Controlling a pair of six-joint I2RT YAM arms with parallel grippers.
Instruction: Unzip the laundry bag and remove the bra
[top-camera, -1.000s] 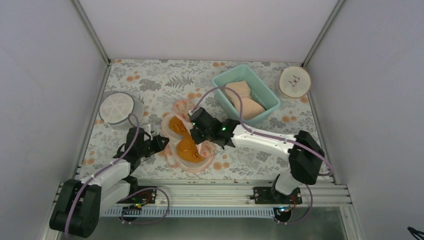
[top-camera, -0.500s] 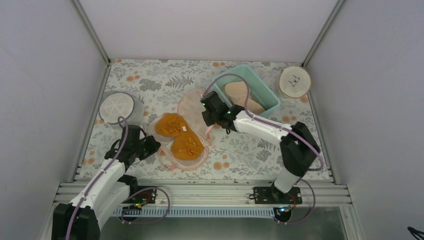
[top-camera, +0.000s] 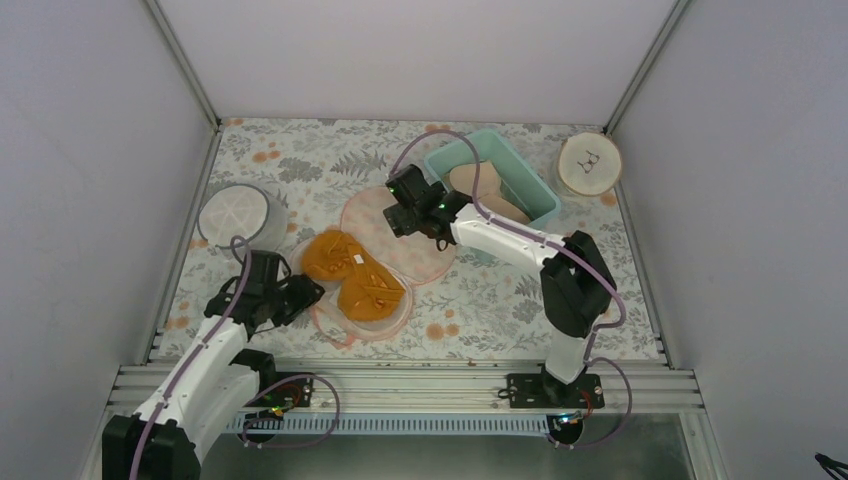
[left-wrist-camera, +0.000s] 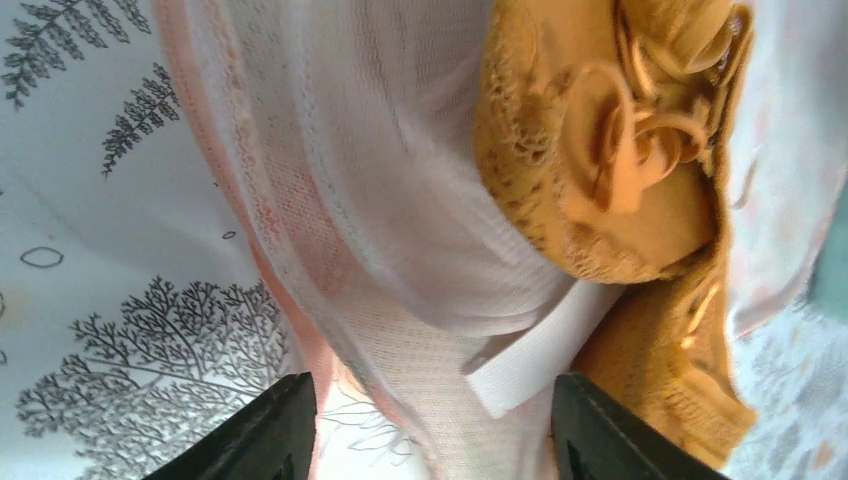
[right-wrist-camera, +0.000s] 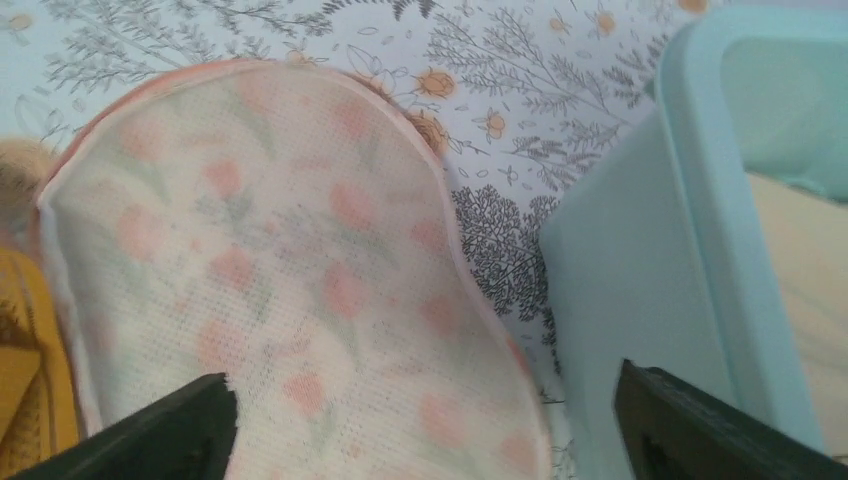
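The laundry bag (top-camera: 400, 243) lies unzipped and spread open mid-table, its peach mesh lid (right-wrist-camera: 290, 270) folded out flat to the right. The orange bra (top-camera: 355, 283) sits bare in the bag's lower half. My left gripper (top-camera: 304, 293) is at the bag's left rim; in the left wrist view it (left-wrist-camera: 435, 432) is open, with the mesh rim (left-wrist-camera: 380, 200) and a white strip loose between the jaws and the bra (left-wrist-camera: 620, 160) just beyond. Over the lid's far end my right gripper (top-camera: 400, 218) hangs open, seen wide apart (right-wrist-camera: 430, 432) and holding nothing.
A teal bin (top-camera: 522, 168) holding a pale beige bra (top-camera: 480, 185) stands right behind the right gripper, its wall (right-wrist-camera: 640, 260) close to the right finger. A round white spoked drum (top-camera: 235, 215) sits at the left, a wooden disc (top-camera: 590, 163) back right. Grey walls enclose the table.
The right gripper swung the bag's lid up and over to the back right, laid it flat and let go. The left gripper has opened at the rim. The bra now lies uncovered.
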